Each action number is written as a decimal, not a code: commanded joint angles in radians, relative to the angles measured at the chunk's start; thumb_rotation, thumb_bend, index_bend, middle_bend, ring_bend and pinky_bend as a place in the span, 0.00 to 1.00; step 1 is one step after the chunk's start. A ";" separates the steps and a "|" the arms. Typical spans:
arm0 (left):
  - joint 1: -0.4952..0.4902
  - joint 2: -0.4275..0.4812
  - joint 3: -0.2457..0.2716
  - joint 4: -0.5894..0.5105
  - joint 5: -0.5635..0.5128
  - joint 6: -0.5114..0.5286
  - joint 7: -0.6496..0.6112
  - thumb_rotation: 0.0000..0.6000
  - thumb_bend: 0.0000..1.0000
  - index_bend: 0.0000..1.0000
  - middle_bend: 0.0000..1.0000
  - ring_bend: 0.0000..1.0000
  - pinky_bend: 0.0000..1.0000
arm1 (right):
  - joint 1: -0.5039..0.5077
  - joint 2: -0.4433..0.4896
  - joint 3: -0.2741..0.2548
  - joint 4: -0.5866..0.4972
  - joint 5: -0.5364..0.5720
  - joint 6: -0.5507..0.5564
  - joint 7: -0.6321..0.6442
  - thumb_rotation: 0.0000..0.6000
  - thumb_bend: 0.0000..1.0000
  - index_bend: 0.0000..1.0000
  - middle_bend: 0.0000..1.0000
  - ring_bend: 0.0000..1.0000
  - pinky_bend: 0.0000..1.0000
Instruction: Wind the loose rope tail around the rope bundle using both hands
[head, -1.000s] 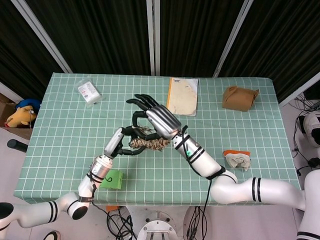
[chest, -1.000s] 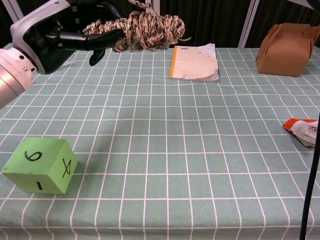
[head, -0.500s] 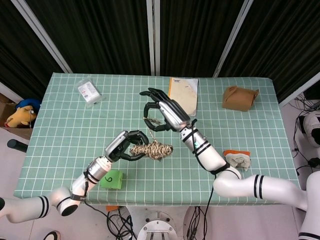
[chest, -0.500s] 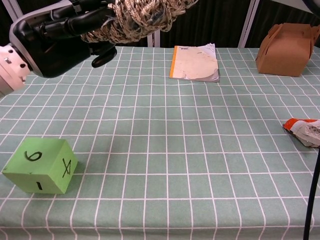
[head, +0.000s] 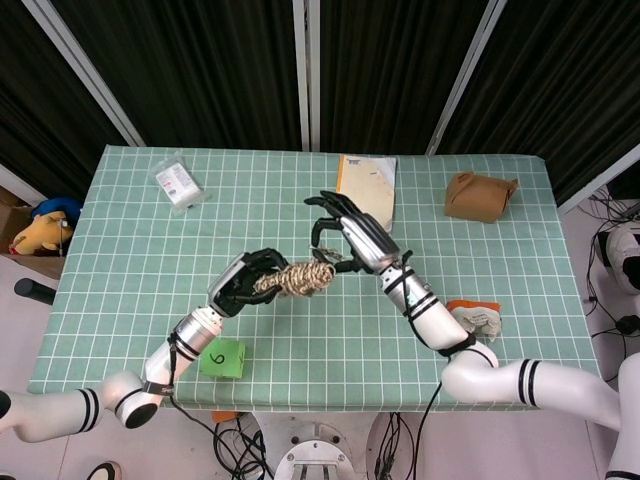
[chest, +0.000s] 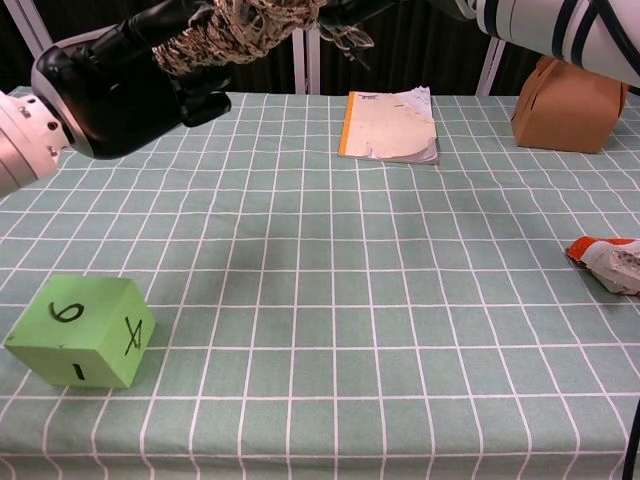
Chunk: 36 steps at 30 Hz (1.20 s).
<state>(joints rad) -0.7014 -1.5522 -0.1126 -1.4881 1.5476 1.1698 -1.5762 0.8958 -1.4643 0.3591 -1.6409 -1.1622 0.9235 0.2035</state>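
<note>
The rope bundle (head: 296, 279), a mottled brown and cream coil, is held above the table in my left hand (head: 243, 284), which grips its left end. My right hand (head: 354, 236) is at the bundle's right end, fingers spread, with the thin rope tail (head: 335, 260) pinched at its fingertips. In the chest view the left hand (chest: 118, 86) holds the bundle (chest: 236, 28) at the top edge. A loop of the tail (chest: 350, 38) hangs beneath the dark fingers of the right hand (chest: 345, 9), which is mostly cut off by the frame.
A green cube (head: 222, 358) sits near the front edge, below the left forearm. A notebook (head: 365, 190) lies at the back centre and a brown paper box (head: 480, 195) at the back right. An orange and white packet (head: 473, 318) lies front right, and a white packet (head: 178, 183) back left.
The right hand has come down and to the right, from above the bundle to its right end, carrying the tail. The left hand has tilted the bundle's right end upward.
</note>
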 joint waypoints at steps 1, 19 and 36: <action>0.003 0.002 -0.006 -0.009 -0.013 -0.007 -0.015 1.00 0.48 0.78 0.79 0.76 0.79 | -0.012 -0.001 -0.011 0.008 -0.008 0.008 0.009 1.00 0.54 1.00 0.14 0.00 0.00; 0.022 0.012 -0.044 -0.059 -0.085 -0.047 -0.019 1.00 0.48 0.78 0.79 0.76 0.79 | -0.059 -0.050 -0.066 0.060 -0.045 0.014 0.066 1.00 0.53 1.00 0.14 0.00 0.00; 0.041 0.006 -0.084 -0.098 -0.126 -0.096 0.030 1.00 0.48 0.78 0.79 0.76 0.79 | -0.072 -0.103 -0.043 0.096 -0.016 -0.016 0.158 1.00 0.50 0.94 0.14 0.00 0.00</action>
<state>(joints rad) -0.6604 -1.5470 -0.1963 -1.5865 1.4179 1.0764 -1.5420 0.8231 -1.5658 0.3134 -1.5452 -1.1808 0.9126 0.3563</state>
